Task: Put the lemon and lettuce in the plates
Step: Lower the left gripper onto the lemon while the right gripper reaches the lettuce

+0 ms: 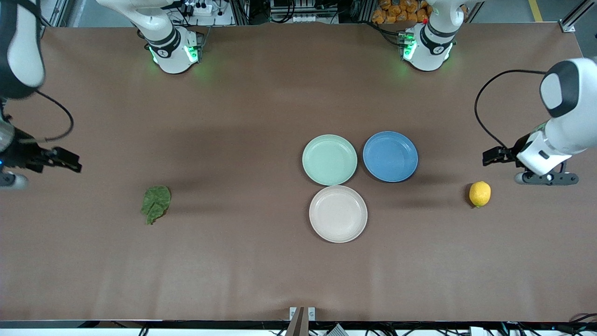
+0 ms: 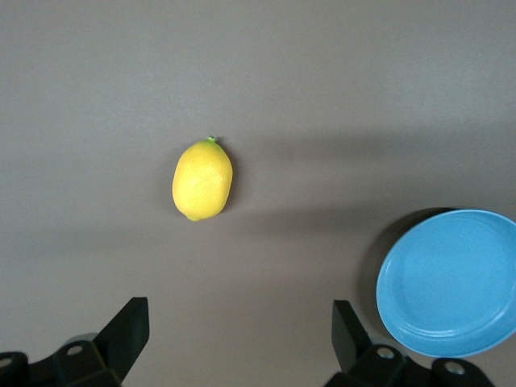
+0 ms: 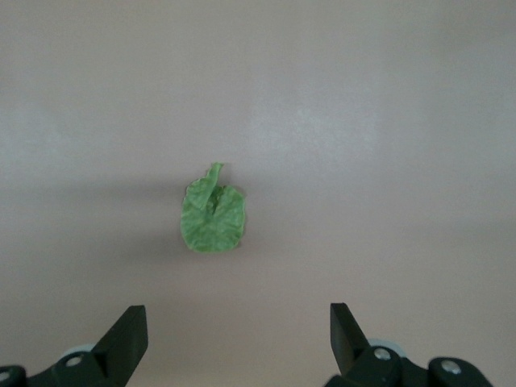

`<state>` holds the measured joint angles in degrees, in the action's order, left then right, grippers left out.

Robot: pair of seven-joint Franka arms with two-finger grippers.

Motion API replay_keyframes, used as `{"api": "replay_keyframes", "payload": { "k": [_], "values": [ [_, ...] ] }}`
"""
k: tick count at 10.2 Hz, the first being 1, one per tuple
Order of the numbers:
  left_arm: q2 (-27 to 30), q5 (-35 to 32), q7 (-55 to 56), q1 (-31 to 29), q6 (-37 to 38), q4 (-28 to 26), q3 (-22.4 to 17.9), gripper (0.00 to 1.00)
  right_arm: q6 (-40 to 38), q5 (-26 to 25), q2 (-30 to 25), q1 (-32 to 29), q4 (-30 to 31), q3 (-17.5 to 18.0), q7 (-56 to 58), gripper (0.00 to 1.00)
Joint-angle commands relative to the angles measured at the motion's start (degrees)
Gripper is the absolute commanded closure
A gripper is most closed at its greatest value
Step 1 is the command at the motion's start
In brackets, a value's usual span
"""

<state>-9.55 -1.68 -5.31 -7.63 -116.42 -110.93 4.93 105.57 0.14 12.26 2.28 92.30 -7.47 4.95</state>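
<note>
The lemon (image 1: 480, 193) lies on the table toward the left arm's end, also in the left wrist view (image 2: 202, 180). The lettuce (image 1: 156, 203) lies flat toward the right arm's end, also in the right wrist view (image 3: 212, 216). The mint green plate (image 1: 329, 159) and the beige plate (image 1: 338, 213) sit mid-table, both empty, the beige one nearer the front camera. My left gripper (image 1: 545, 178) (image 2: 239, 310) hovers open and empty beside the lemon. My right gripper (image 1: 9, 179) (image 3: 238, 310) hovers open and empty, well apart from the lettuce.
A blue plate (image 1: 390, 156) (image 2: 451, 282), empty, sits beside the mint one on the side of the left arm's end. The brown table top (image 1: 233, 261) is bare between the lettuce and the plates.
</note>
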Motion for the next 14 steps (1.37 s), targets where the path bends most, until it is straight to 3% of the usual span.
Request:
{"api": "replay_keyframes", "payload": {
  "k": [1, 9, 11, 14],
  "values": [
    [-3.96, -4.19, -1.29, -0.36, -2.83, 0.37, 0.08, 0.00, 7.24, 0.30, 1.79, -0.35, 4.18, 0.17, 0.68, 0.00],
    [-14.78, -12.64, -2.52, -3.18, -14.08, 0.98, 0.08, 0.00, 23.44, 1.09, 19.36, 0.53, 5.61, 0.70, -0.29, 0.00],
    [-17.24, -14.74, -2.52, -3.18, -15.41, 1.16, 0.08, 0.00, 27.21, 6.00, 20.34, 1.23, 9.55, 1.14, -3.80, 0.00],
    [-20.32, -15.02, -2.52, -3.00, -18.65, 1.51, 0.08, 0.00, 34.15, 8.03, 22.00, 2.11, 13.78, 1.14, -3.98, 0.00]
  ]
}}
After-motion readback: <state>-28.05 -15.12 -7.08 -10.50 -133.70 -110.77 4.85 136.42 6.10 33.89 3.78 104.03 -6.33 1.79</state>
